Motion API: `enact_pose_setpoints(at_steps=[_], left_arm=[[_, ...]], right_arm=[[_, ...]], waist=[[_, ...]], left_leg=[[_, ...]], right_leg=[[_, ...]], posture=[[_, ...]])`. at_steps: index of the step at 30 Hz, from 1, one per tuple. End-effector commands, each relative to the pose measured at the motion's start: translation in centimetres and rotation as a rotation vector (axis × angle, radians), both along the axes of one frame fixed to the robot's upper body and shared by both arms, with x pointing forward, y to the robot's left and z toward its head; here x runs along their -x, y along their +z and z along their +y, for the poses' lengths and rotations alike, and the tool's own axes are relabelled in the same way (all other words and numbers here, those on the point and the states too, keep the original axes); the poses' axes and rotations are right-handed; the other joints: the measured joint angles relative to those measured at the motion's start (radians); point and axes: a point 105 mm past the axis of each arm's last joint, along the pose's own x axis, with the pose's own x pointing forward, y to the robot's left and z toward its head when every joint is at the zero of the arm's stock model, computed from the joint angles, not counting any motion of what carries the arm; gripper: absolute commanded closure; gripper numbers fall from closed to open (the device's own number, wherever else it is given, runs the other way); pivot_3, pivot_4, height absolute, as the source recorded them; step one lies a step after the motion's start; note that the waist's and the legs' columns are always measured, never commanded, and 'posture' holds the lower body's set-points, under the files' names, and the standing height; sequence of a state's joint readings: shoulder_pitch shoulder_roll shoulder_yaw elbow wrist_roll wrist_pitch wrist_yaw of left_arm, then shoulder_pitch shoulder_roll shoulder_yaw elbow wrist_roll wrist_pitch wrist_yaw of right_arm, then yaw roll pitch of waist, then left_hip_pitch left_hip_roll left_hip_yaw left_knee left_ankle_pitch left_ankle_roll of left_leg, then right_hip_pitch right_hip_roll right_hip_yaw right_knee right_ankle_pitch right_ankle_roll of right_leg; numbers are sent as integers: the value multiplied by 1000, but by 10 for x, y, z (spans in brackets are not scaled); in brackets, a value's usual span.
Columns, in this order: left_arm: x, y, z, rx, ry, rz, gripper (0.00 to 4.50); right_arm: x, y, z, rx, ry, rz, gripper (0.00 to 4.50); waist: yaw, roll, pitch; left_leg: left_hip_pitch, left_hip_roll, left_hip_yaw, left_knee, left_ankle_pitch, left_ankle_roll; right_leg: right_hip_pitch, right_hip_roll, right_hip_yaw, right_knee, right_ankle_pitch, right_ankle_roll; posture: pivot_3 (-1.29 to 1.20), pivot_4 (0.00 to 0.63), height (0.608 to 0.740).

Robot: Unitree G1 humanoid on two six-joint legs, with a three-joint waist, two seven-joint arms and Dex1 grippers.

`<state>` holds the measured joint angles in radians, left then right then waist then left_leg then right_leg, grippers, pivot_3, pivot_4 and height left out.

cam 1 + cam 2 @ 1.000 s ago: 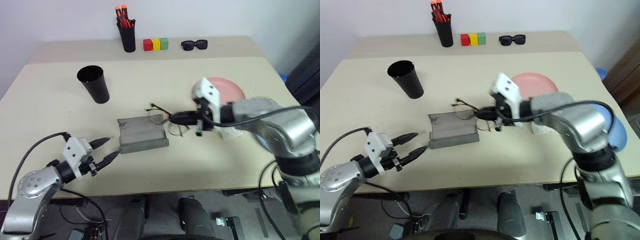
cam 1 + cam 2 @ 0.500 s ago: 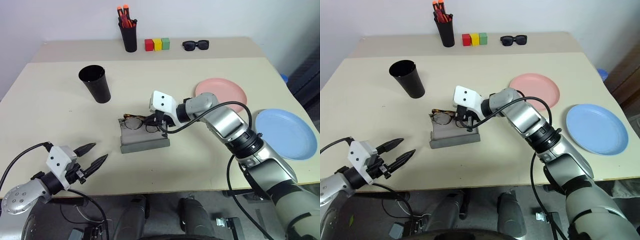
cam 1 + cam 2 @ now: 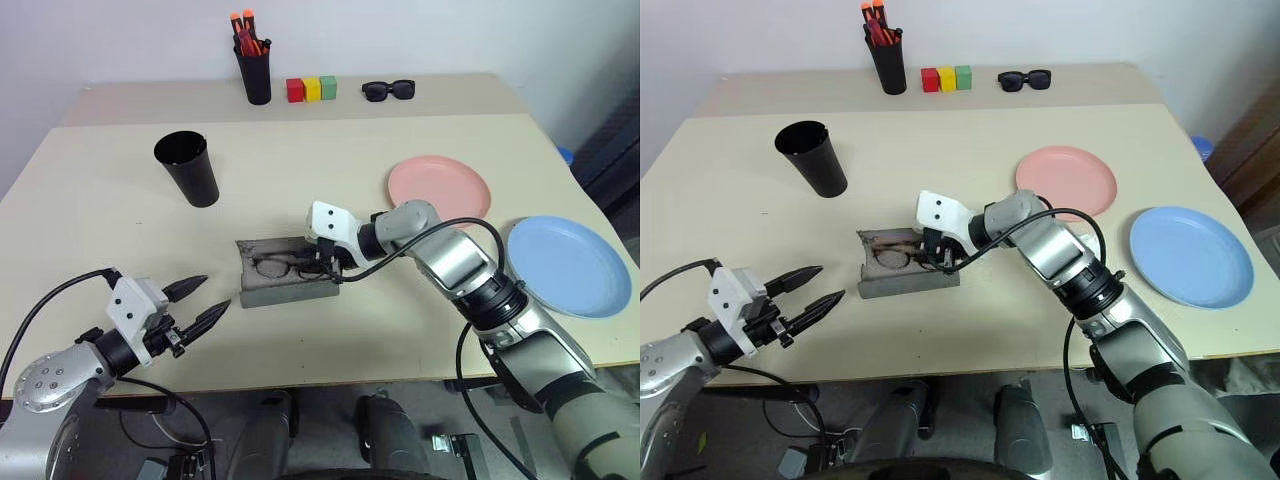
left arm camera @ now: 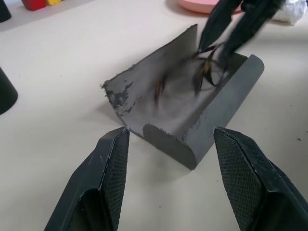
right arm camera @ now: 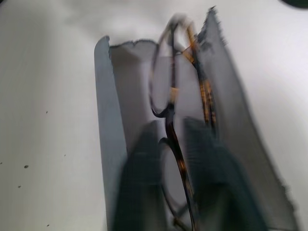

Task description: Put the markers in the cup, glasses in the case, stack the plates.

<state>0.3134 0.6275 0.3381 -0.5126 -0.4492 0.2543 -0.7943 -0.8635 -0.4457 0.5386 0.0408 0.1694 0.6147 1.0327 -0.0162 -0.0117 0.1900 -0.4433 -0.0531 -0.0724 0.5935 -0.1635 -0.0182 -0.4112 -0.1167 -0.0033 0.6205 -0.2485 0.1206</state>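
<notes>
The right gripper (image 3: 328, 262) has come down from above the table (image 3: 420, 330) to the open grey case (image 3: 288, 290); its jaws have parted around the glasses (image 3: 283, 267), now lying inside, so this step looks nearly complete. The left gripper (image 3: 200, 303) waits nearby, open and empty.

matt grey felt-like case (image 3: 287, 275) with frayed edges; thin tortoiseshell-framed glasses (image 3: 283, 267); smooth plastic-looking pink plate (image 3: 440, 186).

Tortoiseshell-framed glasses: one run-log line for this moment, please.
tortoiseshell-framed glasses: lying in open grey felt case | right gripper: jaws apart around them | left gripper: open, empty
</notes>
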Motion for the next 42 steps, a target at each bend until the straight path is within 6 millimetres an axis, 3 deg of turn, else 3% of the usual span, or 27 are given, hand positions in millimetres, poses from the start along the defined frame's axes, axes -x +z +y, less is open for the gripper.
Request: enact_pose_setpoints(at_steps=[1, 4, 7, 10, 14, 17, 22, 27, 30, 36, 42], left_arm=[[2, 1, 6, -14, 5, -19, 1672], [-3, -2, 12, -9, 41, -27, 1672], [-19, 2, 17, 61, 111, -25, 1672], [-39, 9, 12, 150, 146, 2, 2519], [-71, 23, -4, 170, 146, -14, 4442], [-97, 24, -21, 138, 137, 50, 4442], [-128, 43, -51, 179, 79, 66, 4442], [-144, 36, -78, 83, 33, 153, 4442], [-142, 30, -84, 42, -3, 215, 4442], [-120, 25, -86, -17, -115, 273, 4442], [-97, 20, -84, -71, -183, 274, 4442]], right_arm=[[-1, 19, 4, -59, 6, -52, 1476], [-3, 29, 5, -96, 8, -81, 37], [-1, 39, 4, -138, 29, -112, 37], [1, 46, 0, -167, 30, -136, 0], [5, 47, -15, -193, -3, -169, 0], [10, 43, -35, -209, -44, -209, 0], [22, 32, -66, -240, -124, -219, 0], [28, 26, -87, -242, -232, -225, 0], [27, 30, -94, -268, -286, -240, 0], [18, 30, -112, -284, -381, -242, 0], [8, 27, -116, -291, -402, -246, 0]], waist=[[0, 0, 0], [0, 0, 0], [5, 0, 0], [6, 0, 0], [9, -1, -1], [10, -2, -1], [5, -2, 0], [1, -2, 0], [1, -3, 0], [2, -3, 0], [4, -2, 0]], left_leg=[[0, 0, 0, 0, 0, 0], [0, 0, 0, 0, 0, 0], [0, 0, -1, 0, 0, 0], [1, 0, -2, 1, 0, 0], [1, -3, -3, 3, 2, 2], [1, -4, -2, 3, 2, 2], [1, -4, -2, 3, 2, 2], [1, -3, -2, 3, 3, 2], [1, -3, -2, 3, 3, 2], [1, -3, -3, 3, 3, 2], [1, -1, -3, 3, 3, 2]], right_leg=[[0, 0, 0, 0, 0, 0], [0, 0, 0, 0, 0, 0], [0, 0, 0, 0, 0, 0], [0, 0, -1, 0, 0, 0], [2, 0, -1, 4, 3, 5], [2, 0, -1, 8, 3, 6], [2, 1, -1, 9, 3, 7], [2, 1, -1, 10, 3, 7], [2, 1, -1, 10, 2, 7], [2, 1, -1, 9, 2, 7], [2, 0, -1, 9, 2, 6]], posture=[[0, 150, 740], [0, 150, 740], [0, 150, 740], [0, 150, 740], [0, 150, 740], [0, 150, 740], [0, 150, 740], [0, 150, 740], [0, 150, 740], [0, 150, 740], [0, 150, 740]])
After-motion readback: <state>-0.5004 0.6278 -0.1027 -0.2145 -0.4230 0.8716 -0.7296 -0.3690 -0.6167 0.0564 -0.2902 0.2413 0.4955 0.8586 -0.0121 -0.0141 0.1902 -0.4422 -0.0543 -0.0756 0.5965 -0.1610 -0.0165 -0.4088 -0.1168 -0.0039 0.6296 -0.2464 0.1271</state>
